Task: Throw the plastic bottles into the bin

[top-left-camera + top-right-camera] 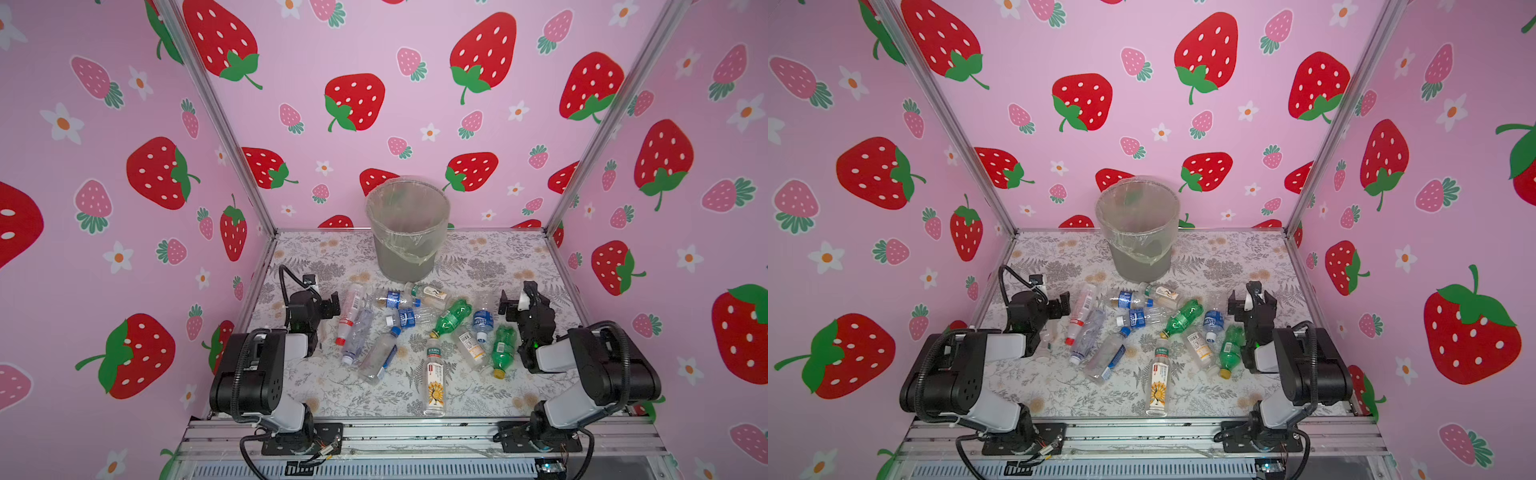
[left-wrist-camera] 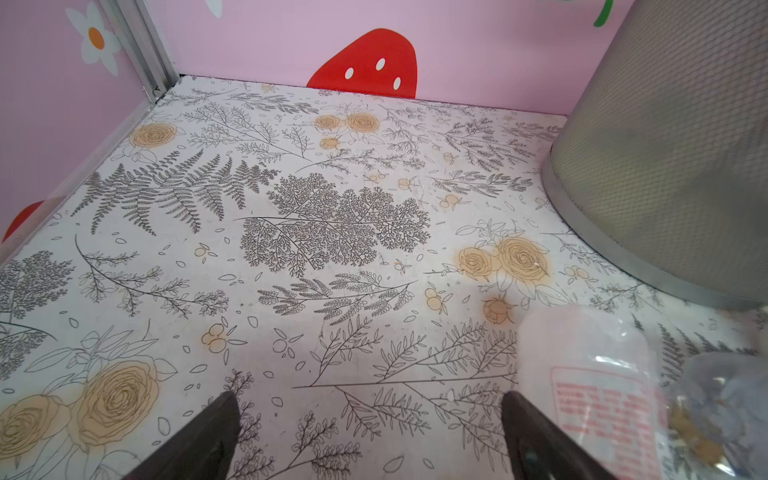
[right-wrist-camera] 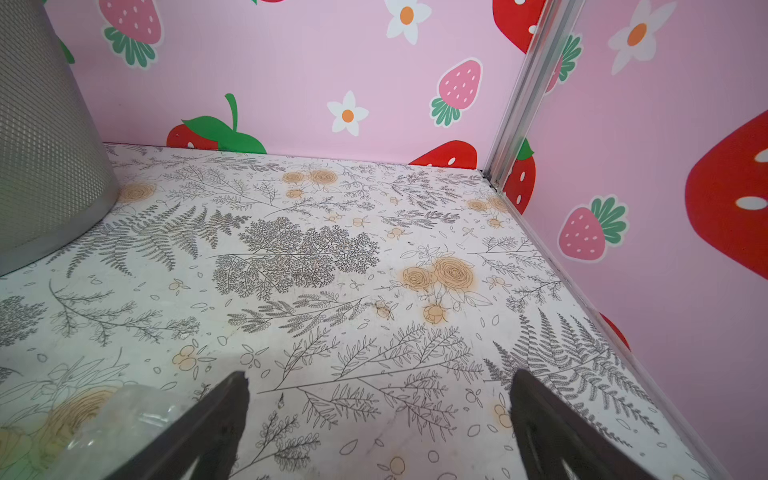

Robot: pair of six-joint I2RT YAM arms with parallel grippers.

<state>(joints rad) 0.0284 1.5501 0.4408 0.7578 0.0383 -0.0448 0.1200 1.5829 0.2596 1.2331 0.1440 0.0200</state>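
1. Left gripper [image 2: 370, 399]: jaws spread as wide as they go, with nothing between them but bare table [image 2: 291, 291].
2. Right gripper [image 3: 379, 376]: same deal, wide open and empty over the floral tabletop.
3. Closest stuff: a red-cap bottle [image 2: 590, 374] lies just beside the left gripper's inner finger, not touching as far as I can tell. On the other side, the end of a clear bottle [image 3: 124, 415] sits just beside the right gripper.
4. The bottles [image 1: 409, 318] all lie on their sides in a loose heap mid-table between the two arms. Several touch or overlap.
5. The bin [image 1: 405, 257] stands upright at the back centre, right behind the heap, and the nearest bottles are almost at its foot. It looks empty from above. My guess is it's centred so either arm can reach the rim.
6. My read: the job hasn't started. The grippers flank the pile with jaws pre-opened, so each can take whatever's nearest. Round bottles lying flat will probably roll, so I'd grab across the body, not the cap.
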